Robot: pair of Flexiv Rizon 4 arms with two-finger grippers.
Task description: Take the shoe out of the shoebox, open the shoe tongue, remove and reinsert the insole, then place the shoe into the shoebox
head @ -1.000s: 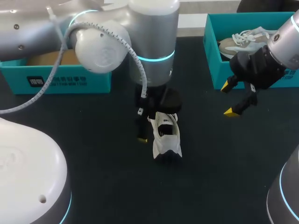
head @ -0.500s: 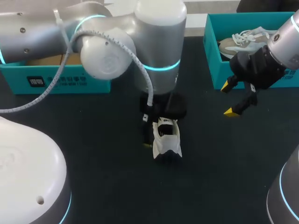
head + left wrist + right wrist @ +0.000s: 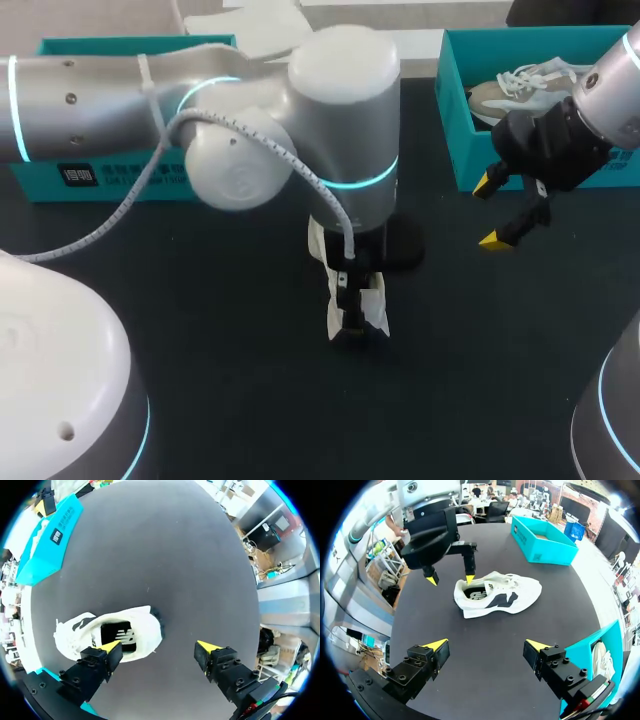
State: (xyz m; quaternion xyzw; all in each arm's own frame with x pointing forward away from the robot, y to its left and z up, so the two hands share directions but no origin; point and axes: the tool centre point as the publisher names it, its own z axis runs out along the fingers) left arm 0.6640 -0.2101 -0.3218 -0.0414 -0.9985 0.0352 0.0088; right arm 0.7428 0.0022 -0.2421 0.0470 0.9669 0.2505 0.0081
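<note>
A white shoe (image 3: 506,596) with a dark logo lies on its sole on the black table (image 3: 200,380); in the head view only its end (image 3: 372,312) shows under my left arm (image 3: 345,170). My left gripper (image 3: 450,579) stands open over the heel. One fingertip (image 3: 111,646) is at the shoe's opening (image 3: 120,634) and the other (image 3: 207,647) over bare table behind the heel. My right gripper (image 3: 490,211) hangs open and holds nothing, in front of the right teal shoebox (image 3: 455,120).
The right shoebox holds a second, beige shoe (image 3: 515,88). Another teal shoebox (image 3: 110,175) stands at the back left, also seen past the white shoe in the right wrist view (image 3: 540,545). Open table lies in front of the shoe.
My left arm has swung right and come down over the shoe, bringing one finger to its opening. The right arm has stayed where it was.
</note>
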